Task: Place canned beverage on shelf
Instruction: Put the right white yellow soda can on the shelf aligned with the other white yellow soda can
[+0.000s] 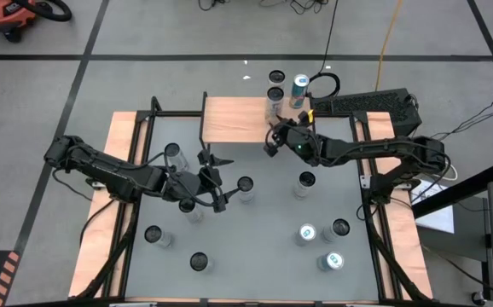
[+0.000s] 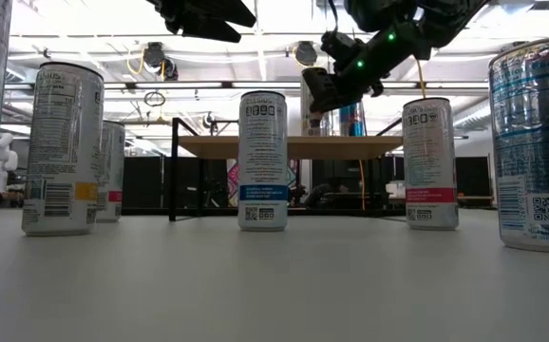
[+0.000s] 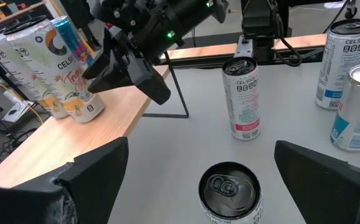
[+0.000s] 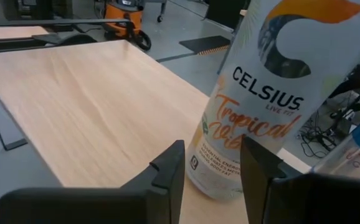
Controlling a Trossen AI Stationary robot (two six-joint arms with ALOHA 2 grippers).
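The right hand (image 1: 274, 139) sits at the top middle, over the shelf (image 1: 238, 119), fingers narrow and empty, just short of a can (image 4: 264, 93). The left hand (image 1: 215, 181) waits wide open at the middle left of the table (image 1: 263, 222)

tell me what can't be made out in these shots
- High view: whether the right gripper touches any can on the shelf; its own body covers the fingertips.
- Right wrist view: the Celsius can is cut off by the top edge, so its lid is unseen.
- Low view: the left gripper is cut off by the top edge.
- Left wrist view: the can between the open fingers is cut off at the bottom edge.
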